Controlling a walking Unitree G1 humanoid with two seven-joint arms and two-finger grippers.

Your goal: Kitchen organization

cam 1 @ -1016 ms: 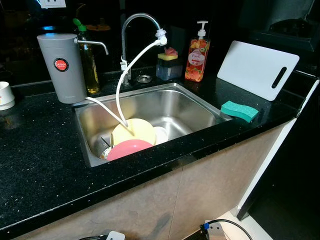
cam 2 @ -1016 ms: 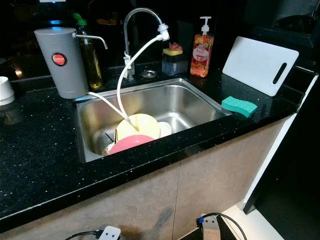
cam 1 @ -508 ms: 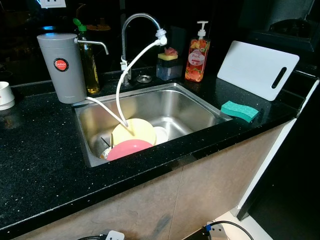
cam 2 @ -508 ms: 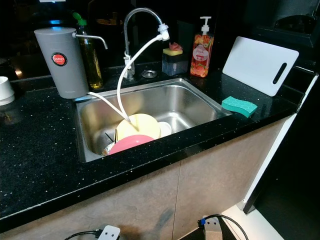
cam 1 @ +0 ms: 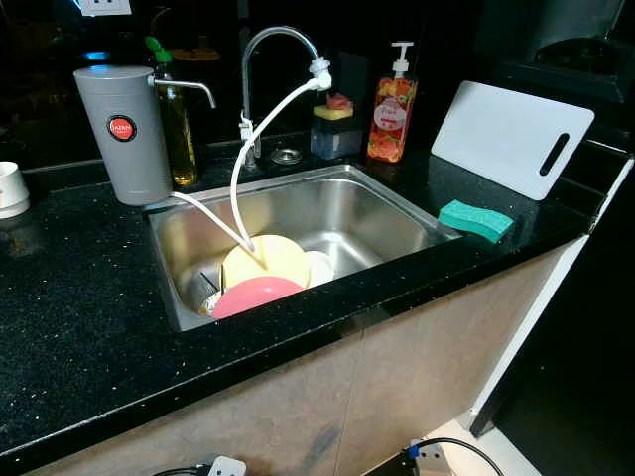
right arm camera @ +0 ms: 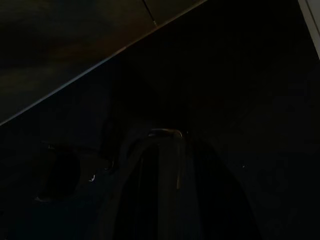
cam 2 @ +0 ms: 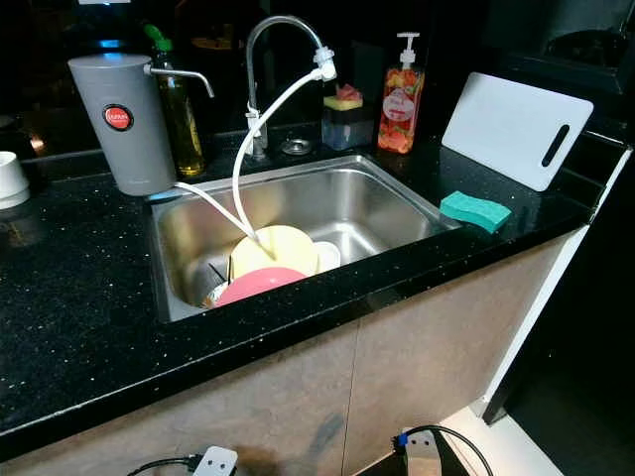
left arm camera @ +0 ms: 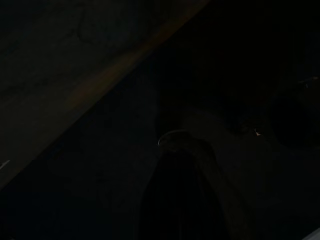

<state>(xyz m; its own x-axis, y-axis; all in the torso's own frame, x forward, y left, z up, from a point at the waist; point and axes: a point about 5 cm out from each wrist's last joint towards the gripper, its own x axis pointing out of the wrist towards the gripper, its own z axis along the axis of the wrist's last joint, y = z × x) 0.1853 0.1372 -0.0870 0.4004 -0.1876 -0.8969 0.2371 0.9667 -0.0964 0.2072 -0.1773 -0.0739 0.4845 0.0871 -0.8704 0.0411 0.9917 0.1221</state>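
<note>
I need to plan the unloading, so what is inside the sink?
In the sink: a yellow plate, a pink plate overlapping its front, a white dish beside them, and two white hoses. Metal shows at the left; whatever lies under the plates is covered.

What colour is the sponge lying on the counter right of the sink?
Teal green; the sponge shows best in the left eye view.

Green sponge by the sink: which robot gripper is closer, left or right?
Probably right, though it's unsure. The green sponge lies on the counter at the robot's right of the sink; left gripper and right gripper hang idle in dark shade.
</note>
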